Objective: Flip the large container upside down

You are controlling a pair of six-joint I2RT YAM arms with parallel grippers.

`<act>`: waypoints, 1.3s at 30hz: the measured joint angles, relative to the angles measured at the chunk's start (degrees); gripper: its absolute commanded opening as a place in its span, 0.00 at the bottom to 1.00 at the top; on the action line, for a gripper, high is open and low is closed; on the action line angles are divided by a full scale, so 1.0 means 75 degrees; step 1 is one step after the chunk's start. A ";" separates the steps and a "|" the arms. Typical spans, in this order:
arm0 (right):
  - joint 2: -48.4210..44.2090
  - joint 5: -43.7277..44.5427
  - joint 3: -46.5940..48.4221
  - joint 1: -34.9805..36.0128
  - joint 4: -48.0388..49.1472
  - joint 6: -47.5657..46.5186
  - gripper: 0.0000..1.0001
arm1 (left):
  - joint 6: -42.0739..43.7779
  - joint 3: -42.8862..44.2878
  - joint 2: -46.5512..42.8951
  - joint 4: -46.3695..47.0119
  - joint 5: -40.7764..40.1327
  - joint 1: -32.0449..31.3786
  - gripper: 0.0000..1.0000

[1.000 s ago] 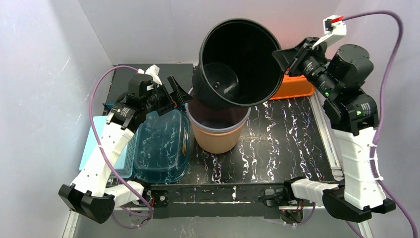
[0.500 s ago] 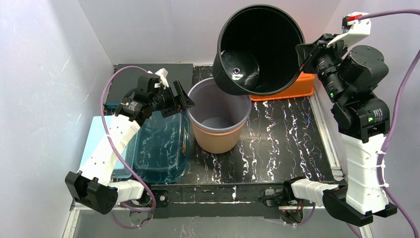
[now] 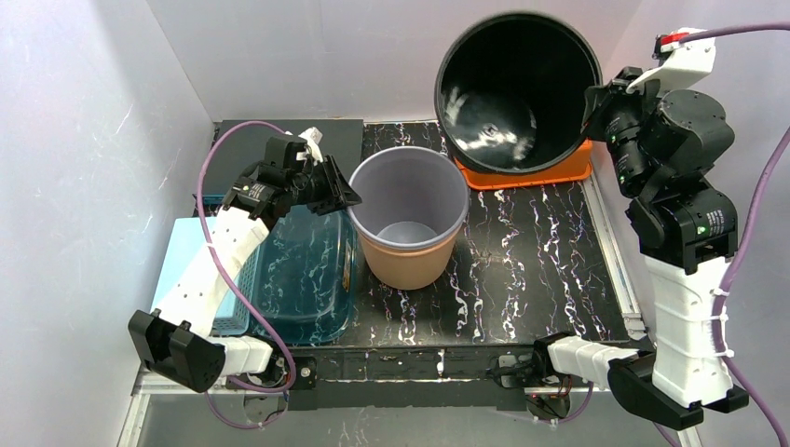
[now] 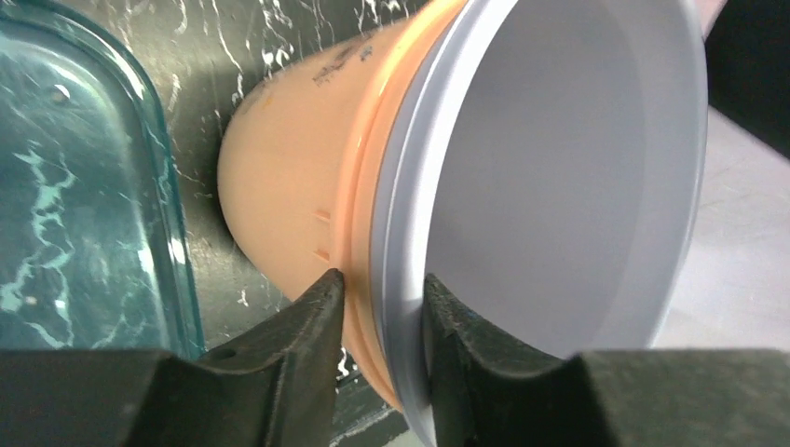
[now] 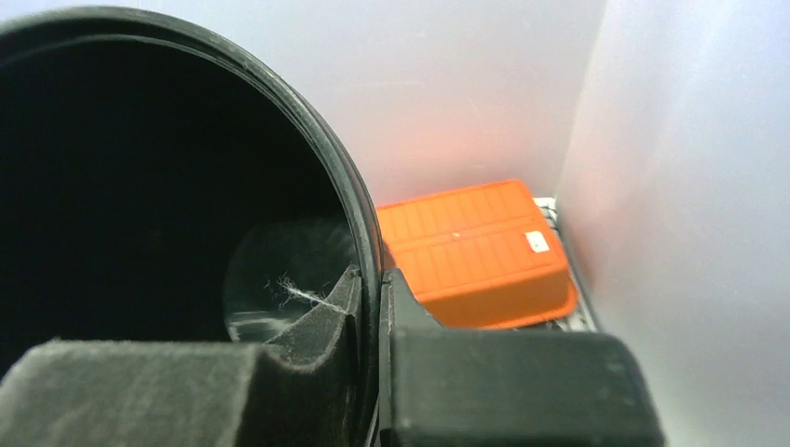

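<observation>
Two pincers are at work. The right pincer (image 5: 371, 284) is clamped on the rim of the large black round plastic bucket (image 3: 517, 88), one finger inside the wall and one outside. It holds that bucket in the air over the far right of the black marbled tabletop (image 3: 531, 270), tipped so its mouth faces up and forward; the bucket is not yet inverted. To do this step well, I judge the wrist should roll on until the mouth points straight down, with the pinch kept firm because a single rim hold lets a wide bucket swing; it should then be lowered onto bare tabletop, well apart from its neighbours, so the rim lands flat.

The left pincer (image 4: 382, 289) straddles the rim of the grey plastic bucket (image 3: 410, 200), which is nested in a peach plastic bucket (image 3: 405, 265); its fingers look pressed against both sides, apparently steadying the pair.

The black bucket shows only a shiny bare bottom, and the grey one is empty too. The shallow orange plastic box (image 5: 470, 247) sits beneath and behind the raised bucket, its contents hidden. The translucent teal plastic tub (image 3: 303, 270) partly covers a light-blue mesh basket (image 3: 235, 303) at the left; nothing shows in either.
</observation>
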 measured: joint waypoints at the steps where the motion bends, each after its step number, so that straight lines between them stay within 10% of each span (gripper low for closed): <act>1: -0.0023 0.0125 -0.0026 -0.0003 -0.0050 -0.0105 0.01 | 0.0006 0.0032 0.0003 -0.0017 -0.0012 0.0000 0.24; 22: -0.0032 0.2751 -0.2535 -0.0009 -0.2270 -0.0766 0.01 | 0.0717 0.0501 0.0122 -0.0624 -0.0111 0.0032 0.00; 39: -0.0166 0.4028 -0.2990 -0.0017 -0.2398 -0.1294 0.01 | -0.0015 0.1684 0.1614 -0.0154 -0.0629 0.0017 0.00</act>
